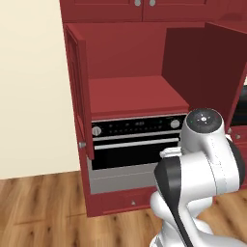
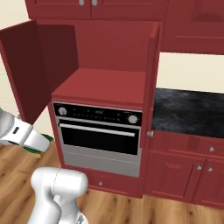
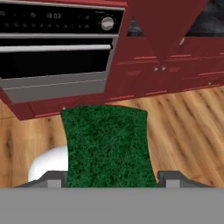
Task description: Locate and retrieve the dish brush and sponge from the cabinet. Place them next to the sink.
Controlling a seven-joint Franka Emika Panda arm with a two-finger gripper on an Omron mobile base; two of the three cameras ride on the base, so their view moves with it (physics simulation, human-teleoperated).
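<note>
The sponge shows its green top between my fingertips, and my gripper is shut on it, held low over the wooden floor in front of the oven. In the right base view the gripper sits at the left edge, with a sliver of green sponge under the white hand. The cabinet stands with both doors swung open, and its red shelf above the oven is bare. The dish brush and the sink are out of view.
A black-and-silver oven sits under the cabinet shelf. To its right are a black stone counter and low red cupboards with round knobs. The open right door hangs just above my hand. Wooden floor spreads below.
</note>
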